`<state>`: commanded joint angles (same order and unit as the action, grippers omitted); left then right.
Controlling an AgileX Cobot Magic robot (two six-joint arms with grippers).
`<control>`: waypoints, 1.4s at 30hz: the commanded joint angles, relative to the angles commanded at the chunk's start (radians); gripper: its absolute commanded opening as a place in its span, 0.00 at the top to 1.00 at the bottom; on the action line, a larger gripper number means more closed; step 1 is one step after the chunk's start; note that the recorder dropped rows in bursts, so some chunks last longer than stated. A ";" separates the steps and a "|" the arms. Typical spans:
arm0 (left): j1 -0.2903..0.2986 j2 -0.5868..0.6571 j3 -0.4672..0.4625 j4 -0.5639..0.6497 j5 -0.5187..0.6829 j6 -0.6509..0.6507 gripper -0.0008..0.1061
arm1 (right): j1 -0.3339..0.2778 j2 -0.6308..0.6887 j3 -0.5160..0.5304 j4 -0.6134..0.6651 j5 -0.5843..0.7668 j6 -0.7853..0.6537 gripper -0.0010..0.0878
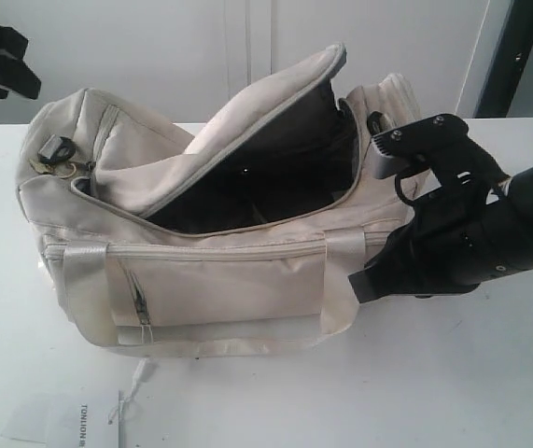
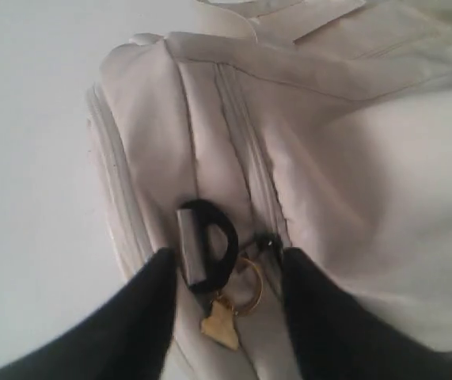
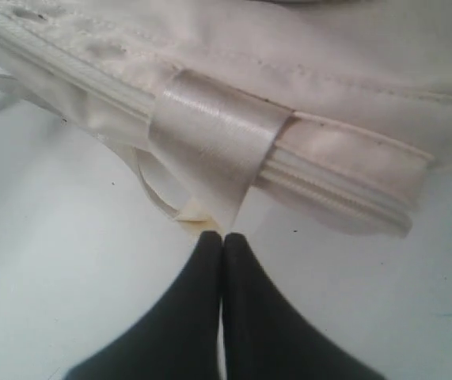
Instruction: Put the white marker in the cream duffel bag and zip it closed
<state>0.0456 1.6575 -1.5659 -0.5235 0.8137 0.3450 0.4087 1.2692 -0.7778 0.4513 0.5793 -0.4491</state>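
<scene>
The cream duffel bag [image 1: 219,280] lies across the middle of the counter toward its far edge. Its main zip is undone and the top flap [image 1: 275,93] stands up over a dark interior, so the closing step is not yet done. The white marker shows in none of the views. It may already be inside the bag, but the shadow hides that and I cannot tell.

The right end effector [image 3: 223,236] reaches in from the counter's right edge. Its fingers are pressed tight together, with nothing seen between them, and the tips sit at the lower end of the shiny webbing handle [image 3: 210,127]. The left end effector [image 2: 227,257] is spread wide. In its wrist view it frames the black strap ring [image 2: 210,241], the zip pull [image 2: 267,241] and the gold charm [image 2: 222,324] at the bag's left end. The exterior view shows nothing gripping there, so it appears to stand off from the bag.

If the marker is in, what is left, as I judge it, is to take the pull and run the zip shut.

The counter [image 1: 434,373] is plain white. Behind its far edge is a pale panelled wall [image 1: 154,47], with a dark post [image 1: 518,56] at the far right corner and a black shape [image 1: 0,56] at the far left. A printed paper [image 1: 70,415] lies at the near edge.
</scene>
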 joint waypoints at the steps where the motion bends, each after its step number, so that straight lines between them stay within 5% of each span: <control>1: 0.010 0.012 -0.002 -0.011 -0.002 0.000 0.33 | 0.000 0.000 0.000 0.000 0.000 0.000 0.99; 14: 0.042 0.141 -0.018 -0.120 -0.077 0.082 0.37 | 0.000 0.000 0.000 0.066 -0.004 -0.143 0.99; 20: 0.042 0.183 -0.020 -0.182 -0.086 0.157 0.39 | 0.019 0.000 -0.043 0.299 0.010 -0.399 0.99; 22: 0.042 0.190 -0.020 -0.233 -0.088 0.257 0.50 | 0.036 0.000 -0.072 0.407 0.008 -0.552 0.99; 25: 0.042 0.192 -0.020 -0.292 -0.080 0.319 0.86 | 0.060 0.006 -0.114 0.536 -0.047 -0.713 0.99; 27: 0.042 0.196 -0.020 -0.344 -0.063 0.357 0.98 | 0.071 0.029 -0.157 0.590 -0.086 -0.739 0.99; 39: 0.070 0.204 -0.020 -0.418 -0.012 0.368 0.98 | 0.206 0.384 -0.586 0.556 0.048 -0.679 0.99; 42: 0.092 0.204 -0.020 -0.440 0.006 0.368 0.98 | 0.249 0.472 -0.690 0.448 0.046 -0.592 0.99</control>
<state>0.1379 1.8615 -1.5858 -0.9636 0.8201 0.7133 0.6576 1.7414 -1.4683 0.8995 0.6252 -1.0407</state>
